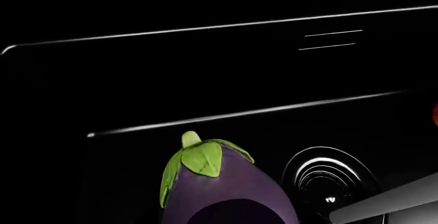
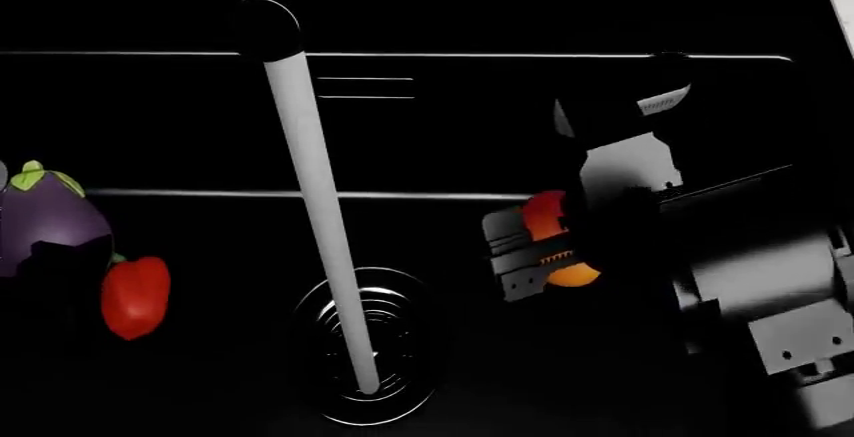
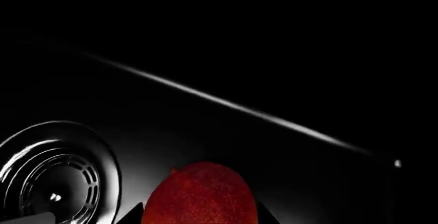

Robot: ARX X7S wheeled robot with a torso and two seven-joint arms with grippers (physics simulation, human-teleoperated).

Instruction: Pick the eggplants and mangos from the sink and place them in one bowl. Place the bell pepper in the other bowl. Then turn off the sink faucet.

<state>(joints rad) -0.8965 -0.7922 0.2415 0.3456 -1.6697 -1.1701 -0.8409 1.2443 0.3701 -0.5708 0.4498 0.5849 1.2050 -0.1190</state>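
The black sink [image 2: 160, 117] holds all of this. A purple eggplant [image 2: 40, 219] with a green cap sits at the far left, its lower part covered by my black left gripper [image 2: 60, 259]. In the left wrist view the eggplant [image 1: 219, 183] fills the near edge and a dark finger shows over its lower part. A red bell pepper [image 2: 135, 297] lies just right of it. Right of the drain, my right gripper [image 2: 550, 247] is shut on a red-orange mango [image 2: 545, 215]. The right wrist view shows the mango [image 3: 200, 196] between two dark fingertips [image 3: 131, 215]. Both bowls are out of view.
Water runs in a white stream [image 2: 320, 217] from the faucet spout [image 2: 267, 25] down to the round ribbed drain [image 2: 367, 357]. The stream stands between the two arms. Thin ledge lines [image 2: 441, 55] run along the sink's back wall.
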